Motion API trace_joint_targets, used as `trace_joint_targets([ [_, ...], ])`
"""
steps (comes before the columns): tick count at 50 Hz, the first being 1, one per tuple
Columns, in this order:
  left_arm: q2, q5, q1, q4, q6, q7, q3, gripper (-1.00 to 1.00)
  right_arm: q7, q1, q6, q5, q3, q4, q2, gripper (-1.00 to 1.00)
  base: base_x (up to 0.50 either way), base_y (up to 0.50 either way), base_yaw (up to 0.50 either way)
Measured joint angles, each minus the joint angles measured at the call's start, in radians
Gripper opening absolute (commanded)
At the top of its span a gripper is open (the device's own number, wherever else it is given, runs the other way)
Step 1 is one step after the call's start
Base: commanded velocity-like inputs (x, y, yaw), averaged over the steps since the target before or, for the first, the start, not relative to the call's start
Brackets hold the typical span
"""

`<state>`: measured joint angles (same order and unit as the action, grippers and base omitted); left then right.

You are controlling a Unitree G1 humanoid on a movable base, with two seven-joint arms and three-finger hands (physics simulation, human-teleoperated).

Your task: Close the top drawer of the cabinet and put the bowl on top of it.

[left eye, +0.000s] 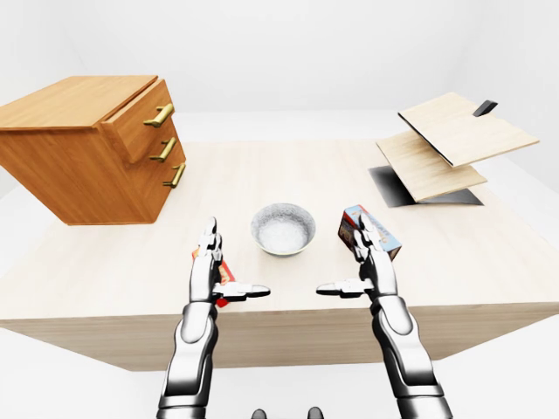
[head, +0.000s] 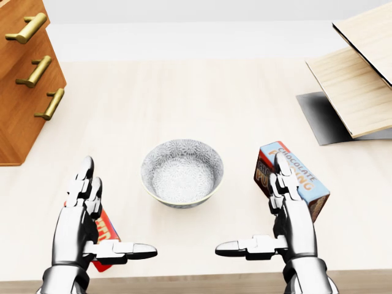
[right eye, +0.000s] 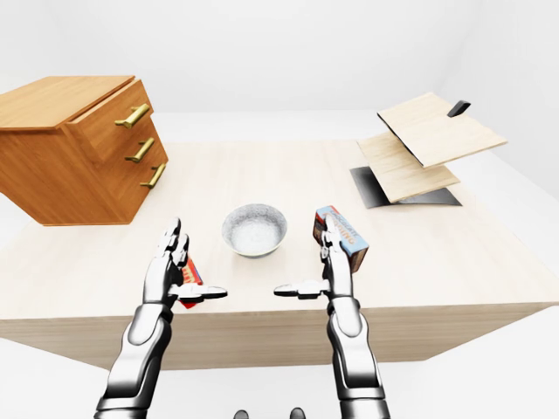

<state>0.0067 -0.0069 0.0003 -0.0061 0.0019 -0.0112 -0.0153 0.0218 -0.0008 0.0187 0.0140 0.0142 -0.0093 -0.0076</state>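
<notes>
The wooden cabinet (left eye: 79,153) stands at the table's upper left in the left-eye view. Its top drawer (left eye: 135,122) juts out a little past the two drawers below, brass handle (left eye: 159,114) showing. A grey speckled bowl (head: 182,173) sits upright and empty on the table, low in the middle of the head view. My left hand (head: 119,206) hovers open to the bowl's lower left, and my right hand (head: 250,203) open to its lower right. Both thumbs point inward and neither hand touches the bowl.
A blue chocolate box (head: 306,180) lies behind my right hand; a small red packet (head: 107,233) lies under my left hand. At the right, two wooden boards (left eye: 463,131) tilt above a dark mat (left eye: 397,188). The table's near edge (left eye: 288,319) runs just below my hands.
</notes>
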Motion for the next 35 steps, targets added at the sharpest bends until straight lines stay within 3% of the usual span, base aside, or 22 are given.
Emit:
trace_joint_targets([
  [6, 0.004, -0.004, 0.011, -0.030, 0.012, -0.007, -0.008, 1.00, 0.005, 0.005, 0.031, 0.011, 0.012, -0.027, -0.004, 1.00, 0.00, 0.00, 0.00],
  [16, 0.002, -0.003, 0.062, -0.144, 0.057, -0.020, -0.001, 1.00, 0.030, 0.057, 0.068, 0.027, 0.016, -0.130, -0.006, 1.00, 0.00, 0.00, 0.00],
  [22, -0.001, -0.004, 0.105, -0.235, 0.085, -0.028, 0.007, 1.00, 0.044, 0.097, 0.069, 0.031, 0.015, -0.201, -0.004, 1.00, 0.00, 0.00, 0.00],
  [35, -0.004, -0.010, 0.187, -0.397, 0.085, -0.042, 0.022, 1.00, 0.071, 0.171, 0.061, 0.039, 0.009, -0.316, 0.001, 1.00, 0.00, 0.00, 0.00],
])
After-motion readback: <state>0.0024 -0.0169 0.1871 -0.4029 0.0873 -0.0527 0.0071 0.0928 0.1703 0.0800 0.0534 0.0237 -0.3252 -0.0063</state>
